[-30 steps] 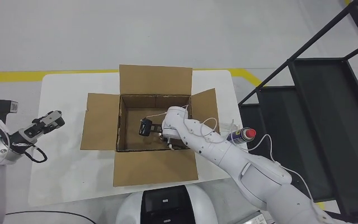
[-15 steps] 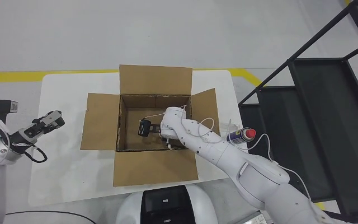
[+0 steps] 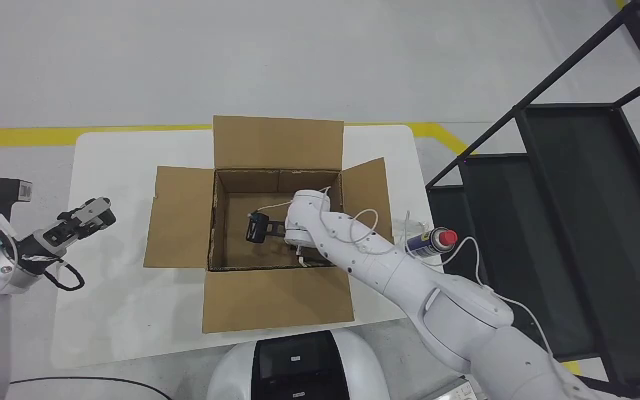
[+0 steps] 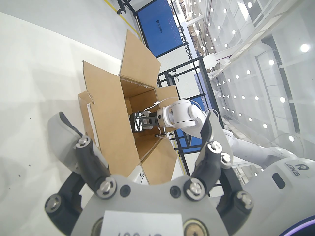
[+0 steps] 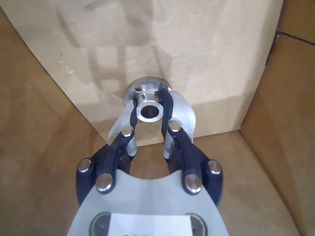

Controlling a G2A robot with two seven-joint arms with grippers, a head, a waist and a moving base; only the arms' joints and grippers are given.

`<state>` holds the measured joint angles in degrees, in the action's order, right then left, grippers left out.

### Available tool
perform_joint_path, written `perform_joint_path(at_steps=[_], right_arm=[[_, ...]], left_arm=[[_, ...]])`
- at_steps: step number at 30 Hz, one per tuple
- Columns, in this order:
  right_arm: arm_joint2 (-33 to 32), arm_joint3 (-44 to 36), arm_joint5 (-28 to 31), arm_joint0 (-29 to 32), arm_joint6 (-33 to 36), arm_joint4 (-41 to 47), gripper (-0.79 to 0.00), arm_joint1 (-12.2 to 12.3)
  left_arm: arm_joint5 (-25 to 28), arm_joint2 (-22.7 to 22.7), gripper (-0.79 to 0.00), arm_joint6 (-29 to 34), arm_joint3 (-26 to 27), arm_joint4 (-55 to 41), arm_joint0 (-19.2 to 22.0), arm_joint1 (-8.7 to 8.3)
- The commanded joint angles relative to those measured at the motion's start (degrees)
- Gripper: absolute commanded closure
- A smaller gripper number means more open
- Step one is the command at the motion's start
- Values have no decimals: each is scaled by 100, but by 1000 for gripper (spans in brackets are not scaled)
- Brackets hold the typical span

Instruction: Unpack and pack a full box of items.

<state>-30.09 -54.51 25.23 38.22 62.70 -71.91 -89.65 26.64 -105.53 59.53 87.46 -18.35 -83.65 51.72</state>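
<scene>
Right tool [image 5: 149,108] clasps the metal hub [image 5: 145,90] inside the box [image 5: 209,50].

Bright, even light comes from rows of ceiling lamps [image 4: 305,48], flaring white in the left wrist view. The white table [image 3: 120,170] glares, the cardboard box [image 3: 278,140] lies dimmer inside; wrist-view edges bow.

The right end effector [image 5: 149,105], clamped on a metal hub [image 5: 144,88], sat inside the cardboard box [image 3: 278,142]: a panel just ahead of the hub, walls close on either side, open room only above. Beside the left end effector [image 3: 92,212] lay bare table [image 3: 110,300], the box's outer flap well apart from it.
</scene>
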Motion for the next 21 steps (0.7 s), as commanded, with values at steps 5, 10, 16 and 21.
perform_joint_path(at_steps=[5,10,16,21], right_arm=[[-91,-241,17,-1,208,-7,0,12],[-324,-896,88,157,572,25,0,135],[-943,-2523,234,731,1176,-38,0,473],[-1611,-4097,258,1552,1378,-95,0,831]], left_arm=[[0,0,-785,0,0,0,0,0],[0,0,-785,0,0,0,0,0],[0,0,-785,0,0,0,0,0],[0,0,-785,0,0,0,0,0]])
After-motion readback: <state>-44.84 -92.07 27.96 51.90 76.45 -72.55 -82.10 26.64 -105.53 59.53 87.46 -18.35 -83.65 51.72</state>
